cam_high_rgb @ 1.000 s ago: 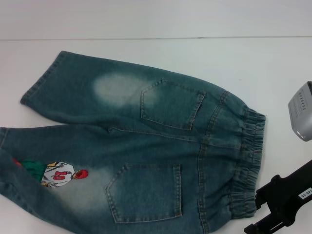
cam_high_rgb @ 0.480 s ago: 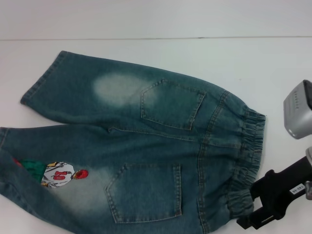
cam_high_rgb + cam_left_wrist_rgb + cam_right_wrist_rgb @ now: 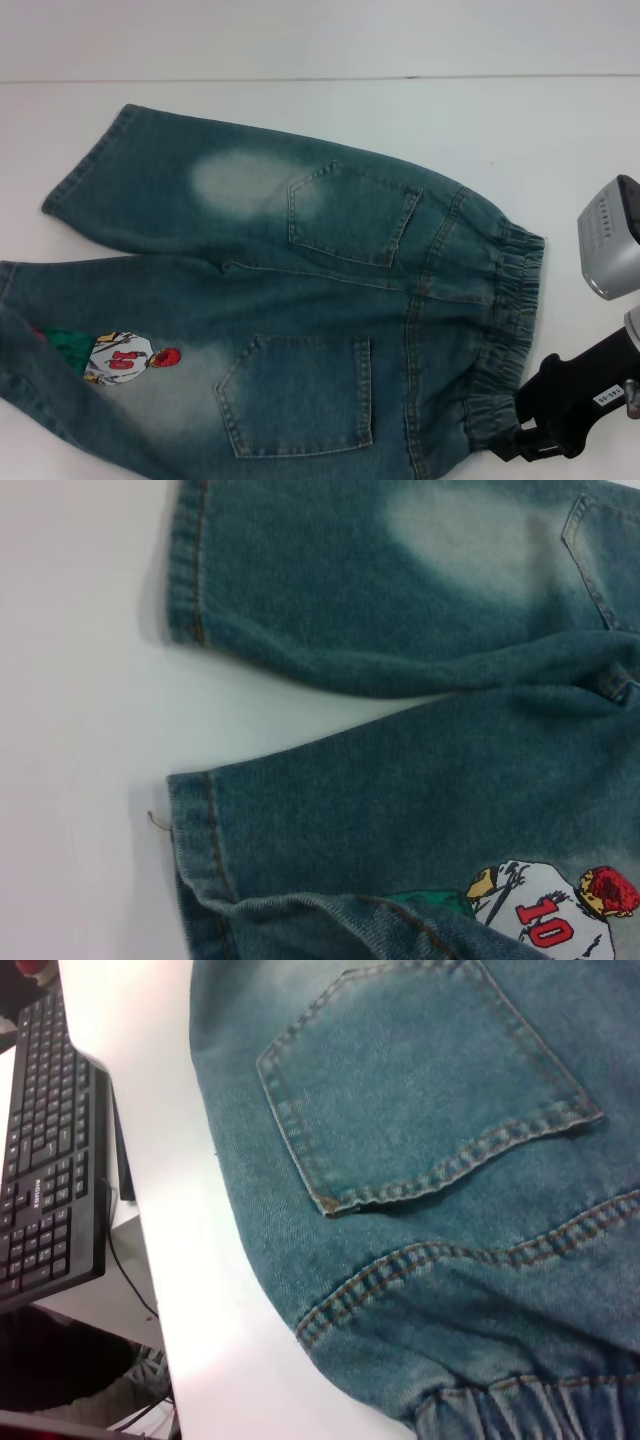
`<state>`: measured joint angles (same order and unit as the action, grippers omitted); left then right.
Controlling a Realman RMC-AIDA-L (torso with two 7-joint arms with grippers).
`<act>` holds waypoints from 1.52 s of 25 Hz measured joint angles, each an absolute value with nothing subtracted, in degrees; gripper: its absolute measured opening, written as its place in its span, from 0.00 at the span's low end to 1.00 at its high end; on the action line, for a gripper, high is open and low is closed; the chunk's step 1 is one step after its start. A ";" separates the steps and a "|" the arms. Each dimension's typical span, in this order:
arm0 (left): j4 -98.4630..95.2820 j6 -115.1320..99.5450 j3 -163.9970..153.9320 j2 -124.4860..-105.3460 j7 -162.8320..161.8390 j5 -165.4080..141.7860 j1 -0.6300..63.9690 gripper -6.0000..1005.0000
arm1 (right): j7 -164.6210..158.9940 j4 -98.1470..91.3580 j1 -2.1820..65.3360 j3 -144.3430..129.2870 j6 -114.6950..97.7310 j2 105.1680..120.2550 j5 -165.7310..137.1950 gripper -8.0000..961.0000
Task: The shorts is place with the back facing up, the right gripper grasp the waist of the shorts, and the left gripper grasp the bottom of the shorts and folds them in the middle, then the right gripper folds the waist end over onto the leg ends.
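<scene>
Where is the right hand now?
Head view: the right hand is at the lower right, against the near end of the shorts' waist.

Black pincer, white label, silver wrist

A plain white bench fills the head view, meeting a pale wall along a thin dark line at its far edge. In the right wrist view, a black keyboard lies on a lower surface beyond the bench's edge, with a thin dark cable trailing down beside it.
</scene>
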<state>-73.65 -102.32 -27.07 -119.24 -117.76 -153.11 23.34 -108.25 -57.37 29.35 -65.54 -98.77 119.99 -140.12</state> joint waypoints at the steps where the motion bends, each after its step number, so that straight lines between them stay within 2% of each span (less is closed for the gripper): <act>1: -73.65 -102.31 -27.07 -119.26 -117.76 -153.11 23.37 0.05 | -108.23 -57.37 29.36 -65.61 -98.78 119.97 -140.11 0.50; 4: -73.65 -102.22 -27.07 -119.33 -117.76 -153.11 23.38 0.05 | -108.15 -57.54 29.28 -65.69 -98.68 119.85 -140.09 0.44; 9: -73.15 -101.94 -27.07 -119.44 -117.99 -153.11 23.60 0.05 | -106.38 -59.75 27.77 -64.92 -98.82 119.79 -139.29 0.18; 14: -73.11 -101.93 -26.85 -119.47 -118.23 -152.77 24.25 0.05 | -103.99 -65.80 24.52 -62.70 -100.71 119.64 -134.70 0.05; 22: -73.59 -99.20 -26.55 -120.18 -118.66 -151.04 27.40 0.05 | -104.22 -70.82 23.91 -52.84 -100.95 119.78 -131.68 0.06; 30: -71.76 -85.90 -30.36 -121.75 -119.70 -150.78 32.69 0.05 | -106.56 -70.94 25.68 -43.60 -96.31 119.63 -129.89 0.07; 34: -70.98 -80.08 -34.75 -122.06 -120.92 -150.81 33.23 0.05 | -108.98 -70.57 26.49 -43.04 -91.86 119.50 -129.78 0.08; 38: -71.05 -72.78 -39.34 -123.39 -121.25 -150.53 33.45 0.05 | -111.26 -70.49 27.07 -43.22 -88.65 119.52 -130.02 0.08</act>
<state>-71.05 -72.78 -39.34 -123.39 -121.25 -150.53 33.45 -111.26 -70.49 27.07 -43.22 -88.65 119.52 -130.02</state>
